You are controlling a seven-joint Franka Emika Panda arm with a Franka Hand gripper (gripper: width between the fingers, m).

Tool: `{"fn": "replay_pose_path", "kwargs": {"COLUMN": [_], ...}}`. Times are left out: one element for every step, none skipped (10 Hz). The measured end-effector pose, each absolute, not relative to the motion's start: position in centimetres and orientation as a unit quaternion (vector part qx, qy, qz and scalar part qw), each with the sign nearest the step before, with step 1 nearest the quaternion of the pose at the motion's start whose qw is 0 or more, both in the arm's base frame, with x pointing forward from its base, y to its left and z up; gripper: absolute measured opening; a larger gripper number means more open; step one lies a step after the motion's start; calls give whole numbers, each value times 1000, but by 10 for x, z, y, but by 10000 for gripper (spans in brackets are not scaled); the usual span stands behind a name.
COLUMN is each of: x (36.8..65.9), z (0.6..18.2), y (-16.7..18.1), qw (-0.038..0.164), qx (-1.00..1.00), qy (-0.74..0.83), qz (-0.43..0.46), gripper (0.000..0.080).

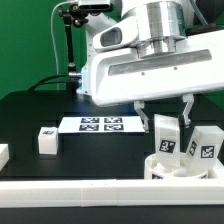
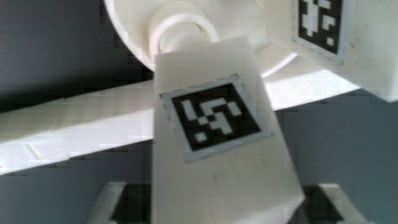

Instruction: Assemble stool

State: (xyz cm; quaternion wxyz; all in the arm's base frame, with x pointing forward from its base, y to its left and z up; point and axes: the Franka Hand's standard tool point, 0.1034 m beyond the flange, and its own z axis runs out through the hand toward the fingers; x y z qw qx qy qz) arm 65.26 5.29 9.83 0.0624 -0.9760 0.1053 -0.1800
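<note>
My gripper (image 1: 166, 124) is shut on a white blocky stool leg (image 1: 167, 136), one finger on each side. It holds the leg slightly tilted over the round white seat disc (image 1: 178, 168) at the exterior view's lower right. A second leg (image 1: 206, 146) stands up from the seat just to the right. A third leg (image 1: 47, 139) lies on the black table at the left. In the wrist view the held leg (image 2: 214, 120) shows its square tag between my fingers (image 2: 118, 196). Beyond it are the seat disc (image 2: 169, 30) and the other leg (image 2: 324, 22).
The marker board (image 1: 100, 124) lies flat behind the gripper. A long white border rail (image 1: 90, 196) runs along the front edge and crosses the wrist view (image 2: 71, 130). A small white piece (image 1: 3, 153) sits at the far left. A black stand (image 1: 70, 40) rises at the back.
</note>
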Motion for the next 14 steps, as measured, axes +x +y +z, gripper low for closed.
{"fn": "replay_pose_path", "kwargs": {"x": [652, 654, 654, 654, 653, 651, 649, 650, 650, 650, 650, 650, 650, 650], "z": [96, 95, 95, 95, 95, 95, 94, 94, 94, 94, 94, 95, 97, 99], "y": [53, 53, 53, 53, 53, 53, 52, 52, 52, 52, 52, 51, 50, 48], "qw": [61, 59, 57, 55, 53, 51, 50, 50, 50, 50, 50, 50, 50, 50], "qx": [-975, -973, -971, -969, -967, -965, -964, -964, -964, -964, -964, -964, -965, -965], "qy": [105, 105, 104, 103, 103, 103, 103, 103, 103, 103, 103, 103, 104, 104], "qz": [-184, -198, -208, -219, -228, -236, -239, -239, -239, -239, -239, -239, -236, -237], "gripper": [328, 328, 328, 328, 328, 328, 328, 328, 328, 380, 568, 568, 632, 632]}}
